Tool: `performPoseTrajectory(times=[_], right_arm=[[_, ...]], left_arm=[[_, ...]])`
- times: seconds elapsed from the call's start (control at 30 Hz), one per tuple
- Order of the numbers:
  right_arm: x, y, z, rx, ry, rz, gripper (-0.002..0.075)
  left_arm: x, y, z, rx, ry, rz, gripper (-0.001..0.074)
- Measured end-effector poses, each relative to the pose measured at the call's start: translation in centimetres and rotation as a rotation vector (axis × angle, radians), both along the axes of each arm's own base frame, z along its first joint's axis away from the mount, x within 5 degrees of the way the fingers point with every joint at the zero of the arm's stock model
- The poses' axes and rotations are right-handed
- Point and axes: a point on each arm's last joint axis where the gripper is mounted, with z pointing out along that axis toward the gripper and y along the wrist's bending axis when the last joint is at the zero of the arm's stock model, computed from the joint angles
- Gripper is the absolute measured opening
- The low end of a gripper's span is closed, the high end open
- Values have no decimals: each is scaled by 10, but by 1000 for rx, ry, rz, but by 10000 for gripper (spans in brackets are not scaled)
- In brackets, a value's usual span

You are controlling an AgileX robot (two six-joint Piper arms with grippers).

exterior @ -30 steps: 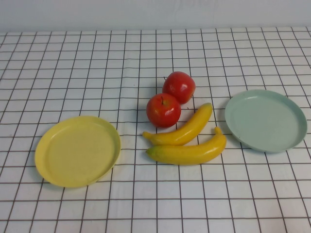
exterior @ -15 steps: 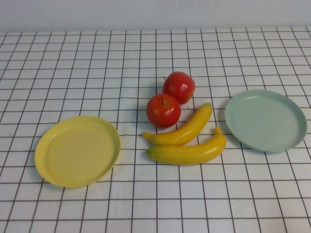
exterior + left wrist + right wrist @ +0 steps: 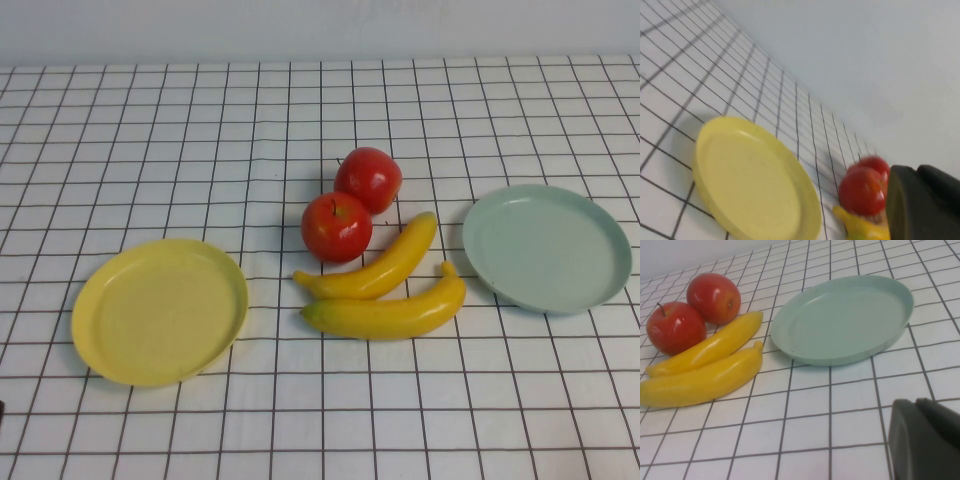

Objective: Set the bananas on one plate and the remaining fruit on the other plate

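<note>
On the tabletop (image 3: 150, 130), covered by a white cloth with a black grid, the yellow plate (image 3: 159, 311) lies toward the robot's left and the pale grey-green plate (image 3: 546, 248) toward its right, well apart, with all the fruit between them. Both plates hold nothing. Two red apples sit side by side and touching: the nearer apple (image 3: 336, 227) shows its dark stem, and the farther apple (image 3: 368, 180) stands just behind it, a little to the right. Two yellow bananas lie just in front of the apples, roughly parallel and close together. The upper banana (image 3: 374, 266) curves up toward the grey-green plate, its lower end near the nearer apple; the lower banana (image 3: 388, 310) lies closest to the robot, its greenish tip pointing left.

The left gripper (image 3: 922, 202) appears only as a dark blurred shape at the edge of the left wrist view, well above the tabletop near the yellow plate (image 3: 752, 180), with the apples (image 3: 862, 190) beyond it. The right gripper (image 3: 925, 437) shows likewise as a dark shape in the corner of the right wrist view, near the grey-green plate (image 3: 842, 325), with the bananas (image 3: 702, 372) farther off. For both, the fingers are closed, and neither arm appears in the high view
</note>
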Motion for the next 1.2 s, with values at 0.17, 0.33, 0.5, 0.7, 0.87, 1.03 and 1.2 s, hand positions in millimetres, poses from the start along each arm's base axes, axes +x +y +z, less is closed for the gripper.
performPoseTrajectory(times=[0.17, 0.33, 0.5, 0.7, 0.87, 1.03, 1.2], right_arm=[[0, 0, 0, 0, 0, 0, -15], [0, 0, 0, 0, 0, 0, -15], [0, 0, 0, 0, 0, 0, -15], [0, 0, 0, 0, 0, 0, -15], [0, 0, 0, 0, 0, 0, -15], [0, 0, 0, 0, 0, 0, -15], [0, 0, 0, 0, 0, 0, -15]], left_arm=[[-15, -18, 39, 359, -20, -224, -4], [-8, -22, 80, 636, 59, -344, -4], [21, -24, 93, 837, 201, -473, -4], [55, -27, 92, 894, 289, -581, -4], [75, -25, 90, 910, 386, -592, -4], [85, -29, 92, 949, 453, -588, 55], [98, -49, 95, 915, 444, -628, 368]])
